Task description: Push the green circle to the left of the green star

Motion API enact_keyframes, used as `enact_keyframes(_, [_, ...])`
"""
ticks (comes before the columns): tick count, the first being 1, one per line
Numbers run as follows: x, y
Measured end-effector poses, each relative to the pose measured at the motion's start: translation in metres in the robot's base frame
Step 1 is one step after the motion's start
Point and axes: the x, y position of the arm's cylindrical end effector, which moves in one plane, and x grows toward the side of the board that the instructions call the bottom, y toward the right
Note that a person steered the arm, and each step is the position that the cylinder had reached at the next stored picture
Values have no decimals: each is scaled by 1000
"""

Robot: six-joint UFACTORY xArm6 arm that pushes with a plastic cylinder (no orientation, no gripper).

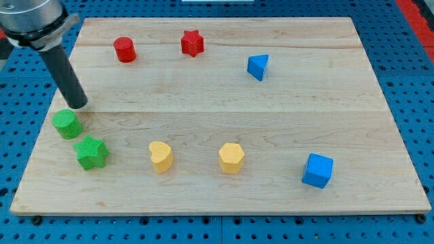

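The green circle [68,124] is a short green cylinder near the board's left edge. The green star [91,152] lies just below and to the right of it, close but apart. My tip [79,106] is the end of the dark rod, just above and slightly right of the green circle, almost touching its upper edge. The arm's body fills the view's top left corner.
A red cylinder [124,49] and a red star [192,43] sit near the top. A blue triangle [257,66] is at upper right, a blue cube [317,169] at lower right. A yellow heart [161,156] and a yellow hexagon [231,158] lie along the bottom. The wooden board [380,81] has its left edge close to the green circle.
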Motion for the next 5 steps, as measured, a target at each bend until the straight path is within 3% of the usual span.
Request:
enact_keyframes(3, [61,-2])
enact_keyframes(5, [45,23])
